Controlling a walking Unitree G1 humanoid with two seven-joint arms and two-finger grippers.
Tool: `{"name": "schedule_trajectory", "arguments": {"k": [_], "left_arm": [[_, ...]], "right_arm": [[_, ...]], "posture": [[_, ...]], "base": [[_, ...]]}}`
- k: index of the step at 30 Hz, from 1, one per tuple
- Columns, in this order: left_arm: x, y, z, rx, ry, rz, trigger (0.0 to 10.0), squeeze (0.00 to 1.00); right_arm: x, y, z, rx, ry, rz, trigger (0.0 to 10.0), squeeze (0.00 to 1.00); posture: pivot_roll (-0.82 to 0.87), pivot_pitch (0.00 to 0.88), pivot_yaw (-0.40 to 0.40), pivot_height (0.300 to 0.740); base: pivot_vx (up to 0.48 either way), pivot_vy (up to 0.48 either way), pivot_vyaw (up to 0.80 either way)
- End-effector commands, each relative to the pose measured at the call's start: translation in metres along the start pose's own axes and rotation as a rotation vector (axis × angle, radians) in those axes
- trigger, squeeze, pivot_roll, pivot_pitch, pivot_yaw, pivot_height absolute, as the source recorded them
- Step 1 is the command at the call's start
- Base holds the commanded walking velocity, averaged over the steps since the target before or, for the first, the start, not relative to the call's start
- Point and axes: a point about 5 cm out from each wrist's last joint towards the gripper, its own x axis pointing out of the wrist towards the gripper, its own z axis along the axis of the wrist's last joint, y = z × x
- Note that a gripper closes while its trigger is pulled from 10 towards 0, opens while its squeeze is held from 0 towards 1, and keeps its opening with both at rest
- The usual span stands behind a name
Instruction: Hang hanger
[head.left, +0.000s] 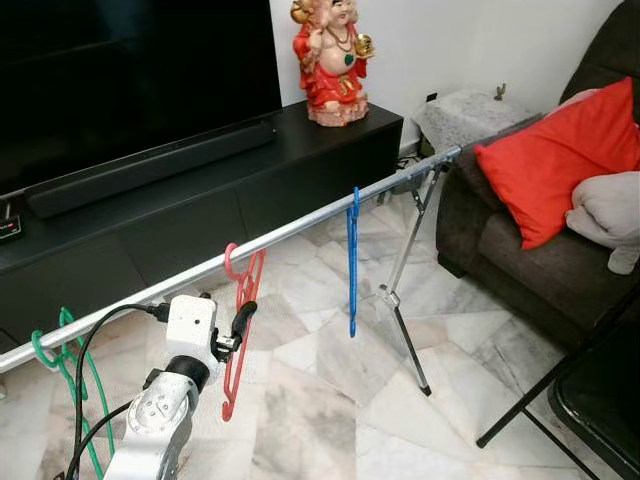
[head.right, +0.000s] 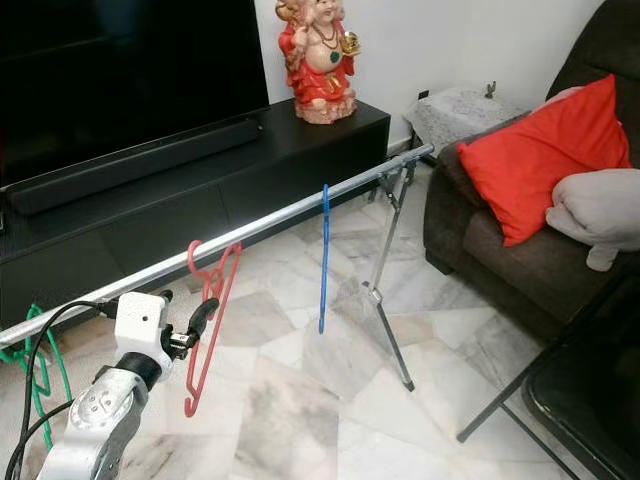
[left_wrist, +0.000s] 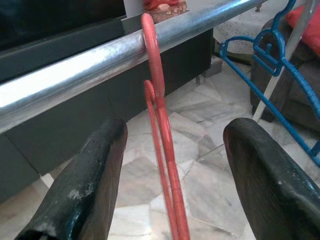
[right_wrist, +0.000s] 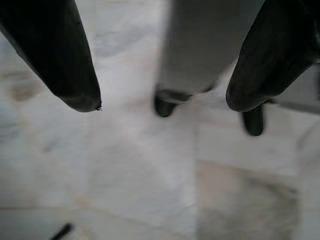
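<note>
Left gripper (left_wrist: 172, 165): I am holding it just below the rail (head.left: 300, 228), fingers (left_wrist: 85, 185) spread wide, one on each side of the red hanger (head.left: 240, 320) and not touching it.

Red hanger: hooked over the rail, hanging straight down from it, its thin frame passing between my parted left fingers.

Rail: silver metal bar running diagonally across the room, its far end resting on a folding metal stand (head.left: 405, 290).

Blue hanger (head.left: 352, 262): hanging from the rail farther along toward the stand, well apart from the red one.

Green hanger (head.left: 62, 370): hanging from the rail at its near end, on the other side of my left arm from the red hanger.

Right gripper (right_wrist: 162, 107): I am moving it about, away from the rail, fingers apart, pointing down at the marble floor (right_wrist: 125, 175); two dark feet of some furniture are showing, blurred, beyond the fingertips.

TV cabinet (head.left: 250, 170): long and black, standing behind the rail, carrying a soundbar (head.left: 150, 165) and a red-robed figurine (head.left: 333, 60).

Sofa (head.left: 520, 250): dark, standing past the rail's stand end, with a red cushion (head.left: 555, 160) and a grey cushion (head.left: 608, 210) on it.

Black folding chair (head.left: 590, 390): standing on the near side of the rail, below the sofa.
</note>
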Motion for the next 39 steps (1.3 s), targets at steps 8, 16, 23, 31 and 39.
{"name": "schedule_trajectory", "arguments": {"k": [8,16,23,31,39], "left_arm": [[-0.008,-0.001,0.001,0.068,-0.028,-0.029,10.0,0.0],[-0.014,-0.005,0.002,0.069,-0.019,-0.051,10.0,0.0],[-0.015,-0.006,0.002,0.064,-0.021,-0.05,10.0,0.0],[-0.014,-0.006,0.005,0.069,-0.035,-0.048,10.0,0.0],[-0.016,-0.007,0.003,0.083,-0.028,-0.067,10.0,0.0]], "right_arm": [[-0.002,-0.012,-0.006,0.029,0.007,-0.008,10.0,0.0],[-0.001,0.027,-0.007,0.009,0.014,0.022,10.0,0.0],[-0.003,0.061,-0.003,0.003,0.015,0.056,10.0,0.0],[-0.002,0.052,-0.006,0.022,0.007,0.035,10.0,0.0],[-0.006,0.084,-0.001,0.018,0.001,0.065,10.0,0.0]], "posture": [[0.06,0.046,0.059,0.74],[0.06,0.038,0.06,0.74],[0.06,0.034,0.057,0.74],[0.07,0.045,0.055,0.74],[0.07,0.047,0.055,0.74]], "base": [[0.0,0.0,0.0],[0.0,-0.36,0.0],[0.0,-0.48,0.0],[0.0,-0.48,0.0],[0.0,-0.458,0.0]]}}
